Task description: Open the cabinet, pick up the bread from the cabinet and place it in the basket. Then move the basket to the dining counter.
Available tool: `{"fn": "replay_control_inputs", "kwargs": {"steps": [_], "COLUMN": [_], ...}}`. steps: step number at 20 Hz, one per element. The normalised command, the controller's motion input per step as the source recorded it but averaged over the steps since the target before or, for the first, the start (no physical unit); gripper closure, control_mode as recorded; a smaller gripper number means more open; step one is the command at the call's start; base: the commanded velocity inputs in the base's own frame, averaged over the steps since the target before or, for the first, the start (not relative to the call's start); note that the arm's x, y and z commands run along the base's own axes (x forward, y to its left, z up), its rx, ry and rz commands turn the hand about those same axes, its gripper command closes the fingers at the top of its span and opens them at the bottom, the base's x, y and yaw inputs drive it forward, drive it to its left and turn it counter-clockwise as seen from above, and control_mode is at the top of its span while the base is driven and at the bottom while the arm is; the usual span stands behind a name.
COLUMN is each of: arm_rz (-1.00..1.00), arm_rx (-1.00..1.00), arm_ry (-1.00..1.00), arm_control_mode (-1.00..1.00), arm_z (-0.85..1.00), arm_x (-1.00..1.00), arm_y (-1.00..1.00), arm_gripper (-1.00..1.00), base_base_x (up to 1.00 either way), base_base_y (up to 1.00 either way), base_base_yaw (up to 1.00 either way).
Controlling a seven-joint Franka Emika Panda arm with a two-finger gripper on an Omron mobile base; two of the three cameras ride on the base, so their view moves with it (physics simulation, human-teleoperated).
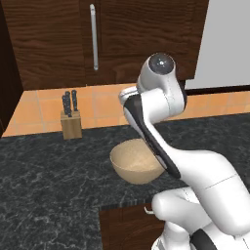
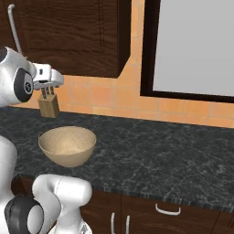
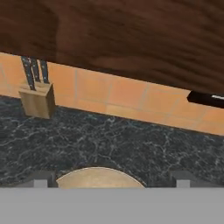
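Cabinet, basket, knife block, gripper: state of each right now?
cabinet: door shut, handle untouched
basket: upright on the black counter, nothing inside
knife block: upright by the tiled wall, knives in their slots
gripper: above the basket, fingers apart, holding nothing

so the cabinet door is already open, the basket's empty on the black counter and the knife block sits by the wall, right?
Not quite: the cabinet door is shut, as the left base view shows. The basket is empty on the black counter, and the knife block sits by the wall.

Basket rim well below the fingertips
The basket (image 3: pixel 99 177) sits just ahead; the knife block (image 3: pixel 37 98) stands far-left, cabinet (image 3: pixel 131 39) above.
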Motion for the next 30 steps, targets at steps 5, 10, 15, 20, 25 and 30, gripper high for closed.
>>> {"fn": "replay_control_inputs", "kwargs": {"steps": [5, 10, 15, 20, 25, 30], "arm_rz": [0.05, 0.06, 0.04, 0.00, 0.00, 0.00], "arm_rx": [-0.01, 0.00, 0.02, 0.02, 0.01, 0.00], "arm_ry": [-0.27, -0.10, -0.01, 0.00, -0.01, -0.03], "arm_control_mode": [-1.00, -1.00, -1.00, -1.00, -1.00, -1.00], "arm_z": [0.83, 0.91, 0.29, 0.00, 0.00, 0.00], "arm_x": [0.09, 0.24, 0.37, 0.40, 0.49, 0.54], "arm_y": [0.98, 0.82, 0.48, 0.13, 0.00, 0.00], "arm_gripper": [-1.00, -1.00, -1.00, -1.00, -1.00, -1.00], "base_base_x": [0.00, 0.00, 0.00, 0.00, 0.00, 0.00], "base_base_y": [0.00, 0.00, 0.00, 0.00, 0.00, 0.00], "base_base_yaw": [0.00, 0.00, 0.00, 0.00, 0.00, 0.00]}}
